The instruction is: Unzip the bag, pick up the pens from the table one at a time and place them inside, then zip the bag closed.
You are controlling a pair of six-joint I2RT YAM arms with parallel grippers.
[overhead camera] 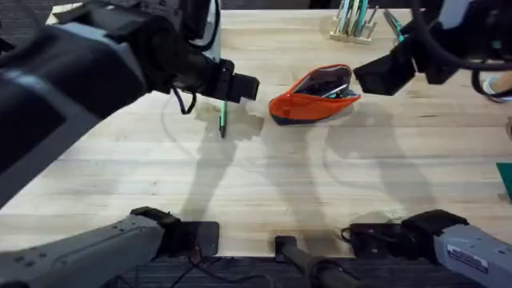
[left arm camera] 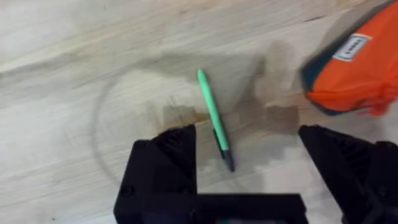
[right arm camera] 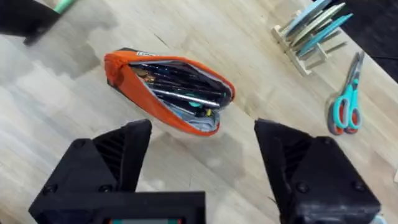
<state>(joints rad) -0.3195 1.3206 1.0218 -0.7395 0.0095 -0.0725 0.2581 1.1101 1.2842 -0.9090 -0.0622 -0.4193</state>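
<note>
The orange bag (overhead camera: 308, 102) lies unzipped on the table (overhead camera: 264, 184), its mouth gaping. In the right wrist view the bag (right arm camera: 134, 81) holds dark slim items and a bit of teal against its lining. A green pen (overhead camera: 222, 120) lies on the wood just left of the bag. My left gripper (left arm camera: 249, 163) hangs open right above the green pen (left arm camera: 211, 115), the pen between its fingers (left arm camera: 166, 158) and untouched. My right gripper (right arm camera: 202, 155) is open and empty, hovering near the bag's right end. In the overhead view the left gripper (overhead camera: 242, 87) is above the pen and the right gripper (overhead camera: 382, 74) is right of the bag.
A wooden stand with pale plates (overhead camera: 354, 22) stands at the back of the table, with teal-handled scissors (right arm camera: 345, 106) beside it. The left arm (overhead camera: 88, 72) looms large and dark over the left side. Bare wood stretches in front of the bag.
</note>
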